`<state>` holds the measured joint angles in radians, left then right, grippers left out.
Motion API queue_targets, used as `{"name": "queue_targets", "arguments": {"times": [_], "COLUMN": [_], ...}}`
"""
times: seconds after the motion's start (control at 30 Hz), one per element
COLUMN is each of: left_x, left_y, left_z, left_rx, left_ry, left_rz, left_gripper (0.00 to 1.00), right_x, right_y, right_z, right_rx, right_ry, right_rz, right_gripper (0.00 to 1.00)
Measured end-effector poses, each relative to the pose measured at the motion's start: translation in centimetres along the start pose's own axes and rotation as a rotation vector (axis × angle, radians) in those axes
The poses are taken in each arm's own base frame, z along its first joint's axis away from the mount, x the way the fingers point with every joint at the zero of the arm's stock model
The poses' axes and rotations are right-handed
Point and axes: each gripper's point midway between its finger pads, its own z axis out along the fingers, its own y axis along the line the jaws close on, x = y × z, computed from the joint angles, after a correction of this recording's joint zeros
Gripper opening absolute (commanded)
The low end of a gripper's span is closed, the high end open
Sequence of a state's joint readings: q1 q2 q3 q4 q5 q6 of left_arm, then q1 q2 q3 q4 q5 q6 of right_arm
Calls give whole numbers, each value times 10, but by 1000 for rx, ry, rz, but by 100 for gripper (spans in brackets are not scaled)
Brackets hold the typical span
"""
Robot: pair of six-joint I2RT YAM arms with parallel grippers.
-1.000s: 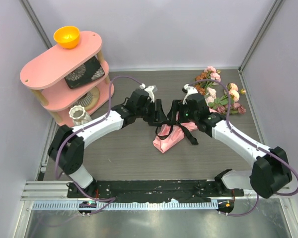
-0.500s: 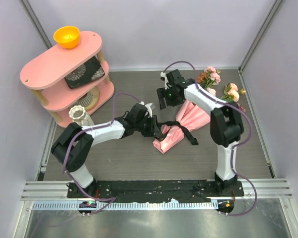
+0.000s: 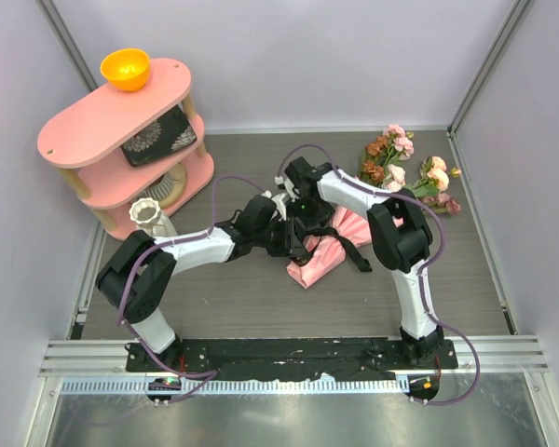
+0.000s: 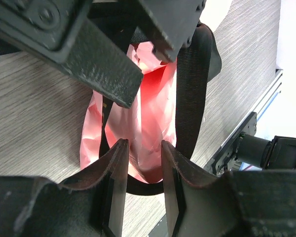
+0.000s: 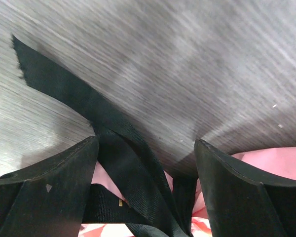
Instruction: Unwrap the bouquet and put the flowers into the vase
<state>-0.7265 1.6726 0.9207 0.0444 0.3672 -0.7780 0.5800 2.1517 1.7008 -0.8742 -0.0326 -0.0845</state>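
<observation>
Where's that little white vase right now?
In the overhead view, the vase stands on the left side, at the foot of the pink shelf, just beyond the left arm's elbow.

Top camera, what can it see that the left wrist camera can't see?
Only the top camera shows the round orange bowl on the pink three-tier shelf, the small white scalloped vase and the loose pink and cream flowers. Only the left wrist camera shows, close up, the left hand and its fingers, with pink paper showing between them. Both show the crumpled salmon-pink paper wrap, the black ribbon and the grey wood-grain table.
</observation>
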Motion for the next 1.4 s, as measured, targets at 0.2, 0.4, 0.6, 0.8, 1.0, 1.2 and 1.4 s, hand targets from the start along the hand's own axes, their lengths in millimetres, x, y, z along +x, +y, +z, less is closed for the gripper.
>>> {"name": "queue_targets", "arguments": {"times": [0.2,0.4,0.6,0.8,1.0,1.2,1.4], "left_x": [0,-4,-7,-10,-24,-42,-59], "left_y": [-2,-4,-6,-11,-24,-29,-41], "left_z": [-4,-8,-12,-27,-44,-54,-55], "left_rx": [3,1,-5,-3,17,40,101], "left_ry": [-7,-24,-43,-74,-133,-177,-196], "left_rz": [2,7,10,22,43,33,42], "left_gripper": [37,38,42,55,72,64,71], "right_x": [12,-11,-43,-52,-47,-12,9], "right_y": [1,-6,-20,-24,-16,-3,9], "right_z": [8,10,3,-66,-125,-108,-101], "right_rx": [42,88,166,199,162,92,24], "right_ry": [27,-88,-251,-475,-671,-648,-627], "right_rz": [-11,-8,30,68,109,138,179], "right_gripper": [60,8,1,1,1,2,3]}}
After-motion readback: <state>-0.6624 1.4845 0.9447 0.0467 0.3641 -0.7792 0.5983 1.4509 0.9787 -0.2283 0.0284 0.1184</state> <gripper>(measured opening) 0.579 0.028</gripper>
